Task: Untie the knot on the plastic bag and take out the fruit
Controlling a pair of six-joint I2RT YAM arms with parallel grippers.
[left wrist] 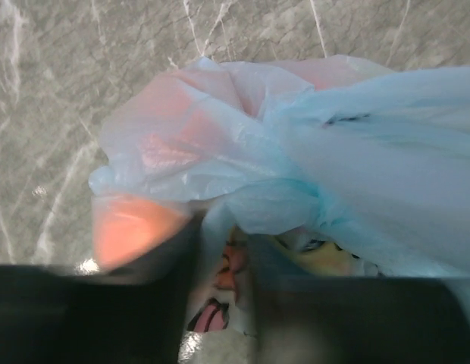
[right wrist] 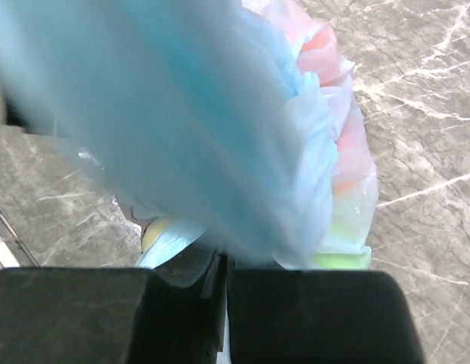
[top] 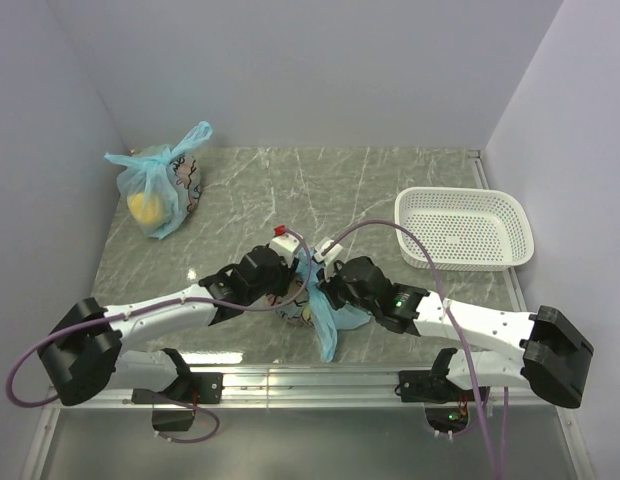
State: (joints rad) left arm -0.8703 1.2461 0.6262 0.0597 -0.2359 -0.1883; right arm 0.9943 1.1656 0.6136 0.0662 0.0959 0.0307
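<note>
**Count of items.** Two robot arms, the left arm (top: 160,312) and the right arm (top: 480,322). Each ends in one pincer, the left pincer (left wrist: 222,254) and the right pincer (right wrist: 224,265), making two in all. One marble-patterned bench (top: 320,190). Two light-blue film bags: the plastic bag (top: 312,300) between the arms, and the second bag (top: 160,190) at the far left corner. One white perforated basket (top: 468,262). One yellow fruit (top: 145,208) shows through the second bag. The fruit (left wrist: 133,227) inside the plastic bag show only as orange, red and yellow-green tints, too veiled to count.
</note>
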